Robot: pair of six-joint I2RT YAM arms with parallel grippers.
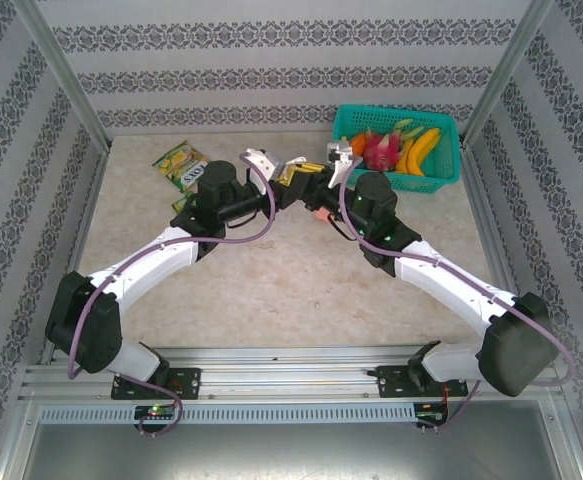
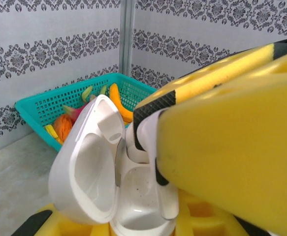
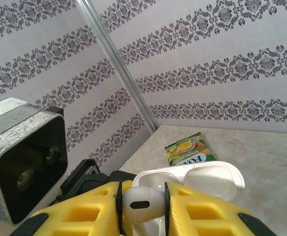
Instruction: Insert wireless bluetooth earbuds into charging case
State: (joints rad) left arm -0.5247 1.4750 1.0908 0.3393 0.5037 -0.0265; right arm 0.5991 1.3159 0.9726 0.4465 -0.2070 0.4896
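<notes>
1. Check the right fingers: they are part open around one white earbud, its rounded head between the pads.
2. Check the left fingers: they grasp the open charging case by its base, with the lid swung back to their left.
3. The earbud sits at the mouth of the case, against its rim (you cannot tell whether it is seated in a well).
4. Both pairs of fingers meet tip to tip over the far middle of the tabletop. Bare surface runs from them back toward the arm bases.
5. Note the edges. A teal basket of fruit lies near the right fingers, on their outer side, against the far right corner. A snack packet lies well apart on the left fingers' outer side.
</notes>
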